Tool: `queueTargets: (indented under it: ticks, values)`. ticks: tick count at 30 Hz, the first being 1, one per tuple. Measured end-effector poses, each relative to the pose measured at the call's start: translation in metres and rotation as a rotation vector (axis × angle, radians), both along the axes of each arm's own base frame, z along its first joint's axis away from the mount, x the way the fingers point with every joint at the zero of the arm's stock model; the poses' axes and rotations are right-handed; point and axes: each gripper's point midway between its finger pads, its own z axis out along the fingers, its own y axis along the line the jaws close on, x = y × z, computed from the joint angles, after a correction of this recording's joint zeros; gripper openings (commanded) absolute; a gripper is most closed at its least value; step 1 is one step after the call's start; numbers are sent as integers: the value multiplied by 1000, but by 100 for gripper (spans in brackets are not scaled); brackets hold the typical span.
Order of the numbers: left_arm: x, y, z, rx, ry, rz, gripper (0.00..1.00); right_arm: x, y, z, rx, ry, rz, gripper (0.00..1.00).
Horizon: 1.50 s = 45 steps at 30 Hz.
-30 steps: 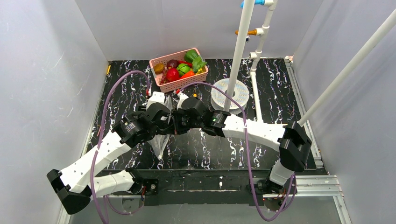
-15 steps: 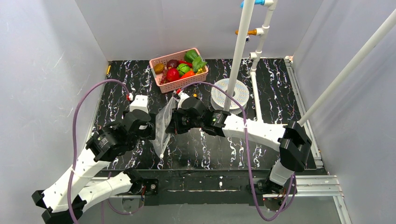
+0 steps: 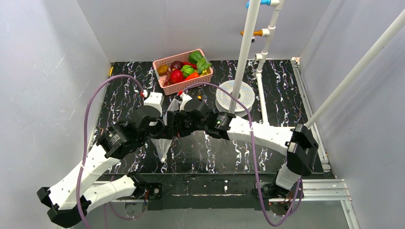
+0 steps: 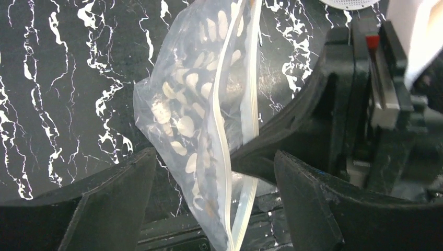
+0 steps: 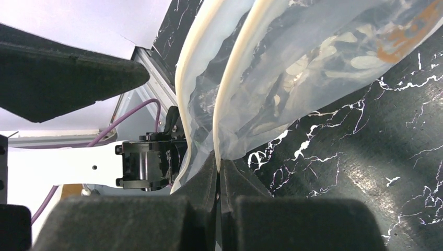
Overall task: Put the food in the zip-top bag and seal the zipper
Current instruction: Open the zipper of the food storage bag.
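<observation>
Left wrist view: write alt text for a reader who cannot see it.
A clear, white-dotted zip-top bag hangs between the spread fingers of the left gripper, its zipper running down the middle. The black right gripper, reaching in from the right, pinches the bag's edge above a black marbled table.

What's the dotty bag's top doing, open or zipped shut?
Open. In the right wrist view the bag's two zipper strips curve apart with a gap between them, and the right gripper pinches just one strip.
</observation>
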Motion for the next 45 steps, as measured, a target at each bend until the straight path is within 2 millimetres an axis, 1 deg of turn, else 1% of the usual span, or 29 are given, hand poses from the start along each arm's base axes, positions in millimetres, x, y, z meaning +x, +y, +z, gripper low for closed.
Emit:
queueTargets:
  ticks: [2,5,9,11,14,18,19,22,23,28,30,34,39,40,42,45]
  values:
    - [4,-3,-3,6,1,3,74,0,0,1,1,1,1,1]
    - [10,-4,-9,37,10,14,63,3,-3,-3,-18,4,-12,1]
    - [11,-5,-19,65,30,18,57,7,-6,-6,-31,8,-26,1]
    - [9,0,-23,78,31,26,57,8,-6,-5,-26,7,-29,1]
    - [6,8,-28,86,18,40,54,4,-4,-3,-18,11,-15,1]
    - [7,13,-27,94,2,60,54,0,0,1,4,12,4,1]
    - [8,14,-28,101,0,66,54,-1,1,2,8,12,6,1]
    - [12,17,-30,130,0,88,63,-2,2,3,13,13,11,1]
    - [13,18,-32,142,0,95,65,-2,1,3,12,14,12,1]
    - [18,20,-35,172,4,120,65,-2,1,2,8,17,12,1]
    - [20,19,-34,178,6,123,63,-2,0,1,5,18,12,1]
    - [26,16,-32,193,6,129,56,-2,0,1,2,18,8,1]
    - [29,13,-29,200,3,127,37,-1,0,2,7,18,5,1]
    - [29,14,-29,199,1,126,34,-1,0,2,7,17,3,1]
    - [28,14,-28,197,-1,122,25,0,0,2,7,13,-2,1]
    - [24,16,-24,183,-10,112,15,1,0,4,8,6,-9,1]
